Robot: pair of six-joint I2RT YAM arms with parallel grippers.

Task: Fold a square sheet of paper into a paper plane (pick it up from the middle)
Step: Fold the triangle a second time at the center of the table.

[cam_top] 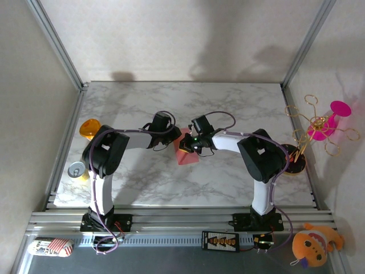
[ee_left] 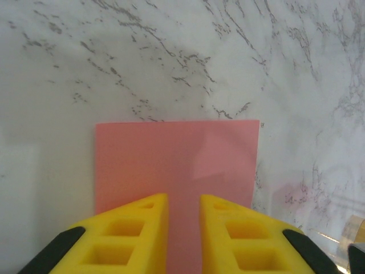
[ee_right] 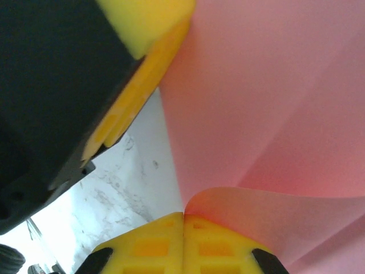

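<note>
Your left pincer (ee_left: 183, 198): jaws a narrow slit apart over the square sheet of paper (ee_left: 177, 154), with no grip evident. The sheet sits mid-tabletop (cam_top: 228, 103), well away from every edge. Your right pincer (ee_right: 183, 217): clamped shut on a curled-up fold of the sheet.

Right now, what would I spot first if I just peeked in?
Most likely the salmon-pink sheet of paper in the middle of the marble table. The right gripper pinches a curled fold of it, and the left gripper sits nearly shut over its flat part. Off the table's right edge, a magenta flower-like toy on gold wire stands out.
</note>
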